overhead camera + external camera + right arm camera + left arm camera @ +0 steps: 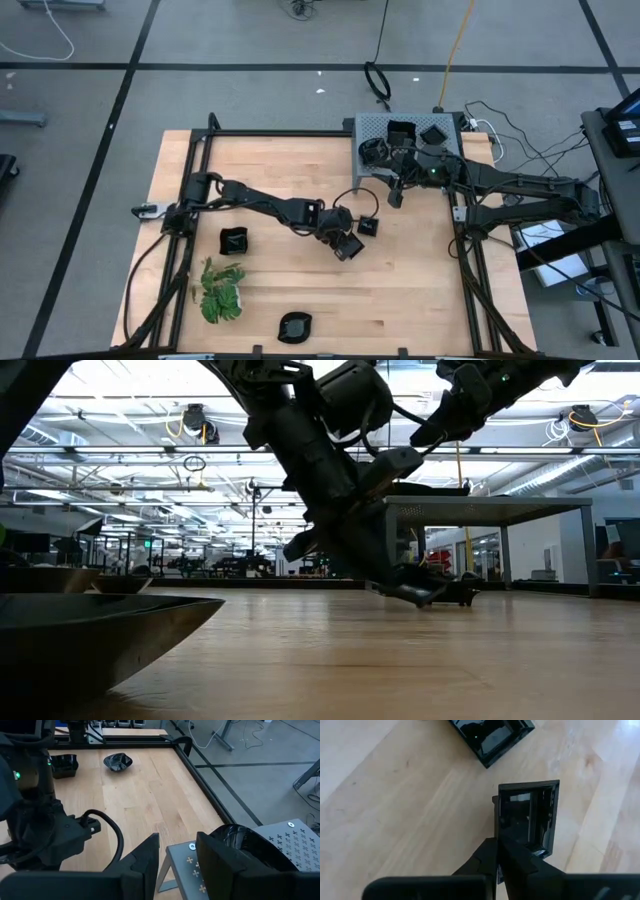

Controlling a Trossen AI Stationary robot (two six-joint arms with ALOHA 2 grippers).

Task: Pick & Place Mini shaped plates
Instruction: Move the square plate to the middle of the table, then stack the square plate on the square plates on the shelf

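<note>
My left gripper (346, 243) is shut on a small black square plate (527, 815) near the table's middle, low over the wood. A second square plate (492, 737) lies flat on the table just beyond it (368, 226). A square plate and a wavy one rest on the table farther left and near. More black plates (401, 131) sit on the grey perforated box (455, 125) at the far right. My right gripper (177, 865) hangs open above the box's near edge, holding nothing. My left gripper pinches one side wall (499, 827) of the square plate, one finger inside the dish and one outside. The fingers (520, 865) slant down from the table's left. In the low view the plate (420, 595) is slightly tilted at table level; whether it touches the wood I cannot tell.
A green leafy plant (220, 290) lies near the front left. A black frame rail (465, 250) runs along the table's right side. A dark dish (90, 630) sits close to the low camera. Bare wood stretches between the held plate and the near edge.
</note>
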